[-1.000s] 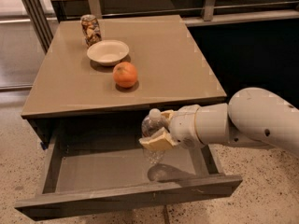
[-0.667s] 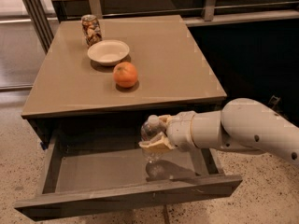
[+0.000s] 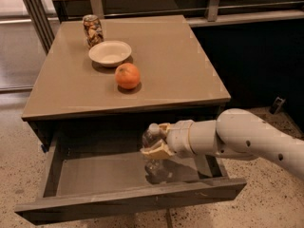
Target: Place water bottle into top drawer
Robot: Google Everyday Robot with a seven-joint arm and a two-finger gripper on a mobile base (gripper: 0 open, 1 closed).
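The top drawer (image 3: 128, 198) is pulled open under the table, its grey bottom showing. My gripper (image 3: 156, 139) reaches in from the right over the drawer's right-middle part. It is shut on the water bottle (image 3: 151, 146), a small clear bottle with a white cap, held upright inside the drawer space. The bottle's lower end is at or just above the drawer bottom; I cannot tell whether it touches.
On the table top (image 3: 180, 80) stand a patterned drink can (image 3: 92, 30), a white bowl (image 3: 110, 53) and an orange (image 3: 128, 75). A dark wall and rail run behind and to the right. My white arm (image 3: 247, 139) crosses the drawer's right side.
My gripper with the water bottle has moved lower into the drawer and the arm has stretched further to the left.
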